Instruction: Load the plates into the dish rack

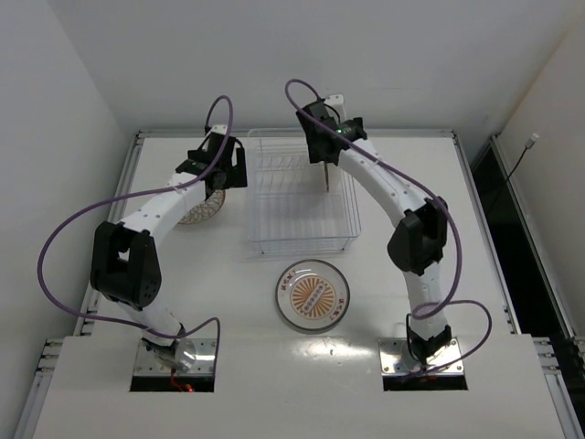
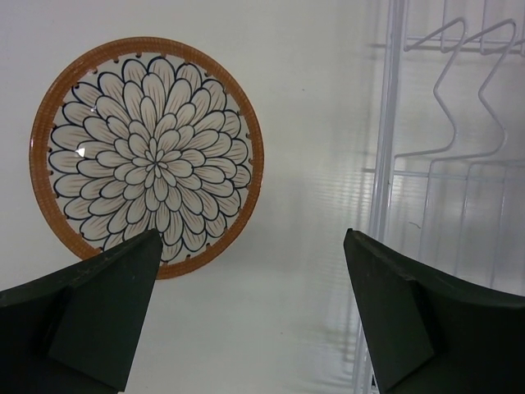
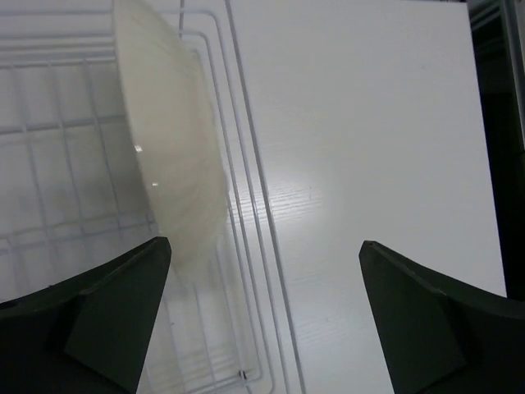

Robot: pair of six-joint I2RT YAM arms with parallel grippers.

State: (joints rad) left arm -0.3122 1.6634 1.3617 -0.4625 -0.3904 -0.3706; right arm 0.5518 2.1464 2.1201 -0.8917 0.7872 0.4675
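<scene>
**Top view.** I see the rack at the middle of the table. The left gripper sits just beside its left wall, and the right gripper hangs over its far right corner. The medallion plate lies flat on the table near the rack's near side, apart from it. Neither wrist view shows this plate. From here I cannot read either gripper's opening.

**Left wrist view.** This view settles the left gripper: its fingers are spread wide, with the petal plate's near right edge showing between them. The petal plate lies flat and face up on the table, ahead of the gripper and off to the left. Its near rim is cut off by the left fingertip. The rack's wall and wire slats stand ahead of the right finger. In the top view the left arm covers most of this plate, leaving a crescent.

**Right wrist view.** The right gripper's fingers are likewise spread wide, with the rack's right wall wires running through the gap. The cream plate stands on edge inside the rack, close to the right wall, with its pale underside towards the camera. It lies ahead of the left finger, outside the gap, and nothing grips it. I cannot tell whether it touches the wall. The top view reduces it to a thin dark sliver below the gripper.
</scene>
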